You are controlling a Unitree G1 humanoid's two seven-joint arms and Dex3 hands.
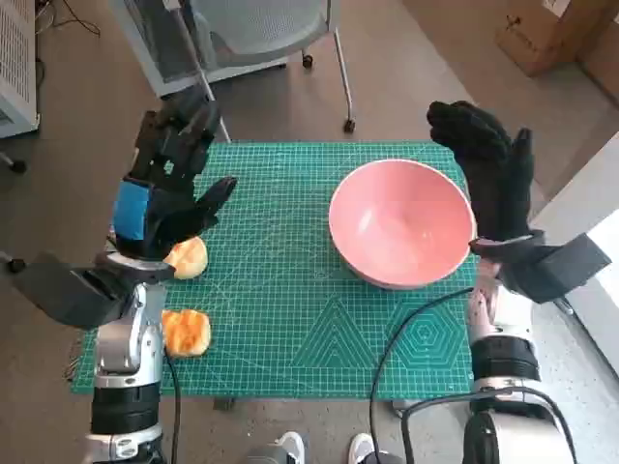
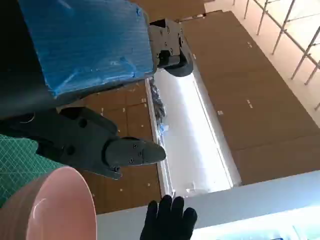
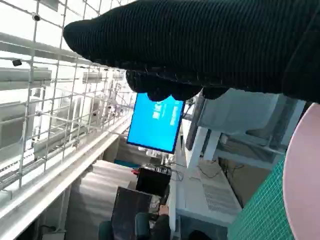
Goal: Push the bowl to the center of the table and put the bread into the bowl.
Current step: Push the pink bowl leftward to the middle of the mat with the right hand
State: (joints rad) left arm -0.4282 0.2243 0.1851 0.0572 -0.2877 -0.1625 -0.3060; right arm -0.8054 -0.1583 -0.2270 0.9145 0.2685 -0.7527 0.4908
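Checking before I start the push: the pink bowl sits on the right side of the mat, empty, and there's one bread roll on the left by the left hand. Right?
Not quite: the head view shows two bread rolls, one just beside the left hand, another nearer the robot. The pink bowl is on the mat's right side and empty, as you said.

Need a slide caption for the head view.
Both hands, left and right, raised over green mat; pink bowl right, two bread rolls left.

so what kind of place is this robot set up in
Most likely a lab or office workspace. A green cutting mat covers the small table, a wheeled office chair stands behind it, cardboard boxes sit on the floor, and the right wrist view shows a lit blue monitor on a desk.
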